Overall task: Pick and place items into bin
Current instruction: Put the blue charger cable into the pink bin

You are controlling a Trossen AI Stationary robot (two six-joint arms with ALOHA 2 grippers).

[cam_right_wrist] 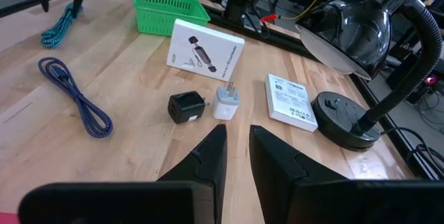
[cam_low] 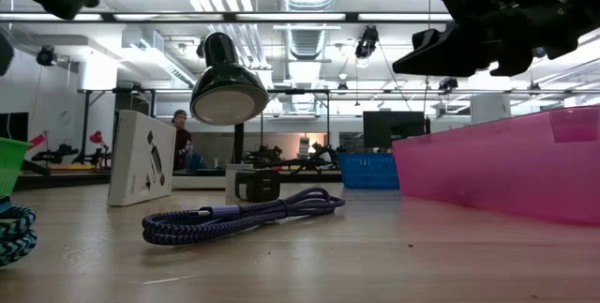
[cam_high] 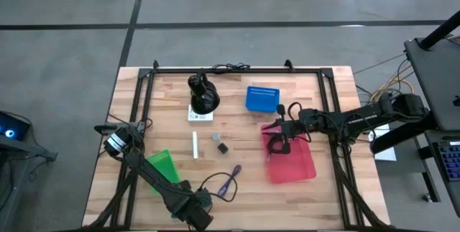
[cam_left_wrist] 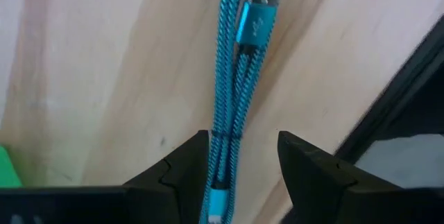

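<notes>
A teal braided cable (cam_left_wrist: pixel 232 78), bundled in a long loop, lies flat on the wood near the table's front edge. My left gripper (cam_left_wrist: pixel 243 156) points down over it, open, with one finger on each side of the bundle's end; I see no touch. My right gripper (cam_right_wrist: pixel 237 153) hovers over the pink bin (cam_high: pixel 295 164), its fingers a narrow gap apart with nothing between them. A purple cable (cam_right_wrist: pixel 73 99) lies mid-table. A dark block (cam_right_wrist: pixel 186 106), a white plug (cam_right_wrist: pixel 227 102), a white box (cam_right_wrist: pixel 205 50) and a white card (cam_right_wrist: pixel 291 99) sit farther back.
A green bin (cam_high: pixel 162 166) stands beside my left arm, and a blue bin (cam_high: pixel 261 99) at the back. A black lamp (cam_high: pixel 203 94) stands at the far middle, by the card. A black frame rail runs along the table's edges, close to the teal cable.
</notes>
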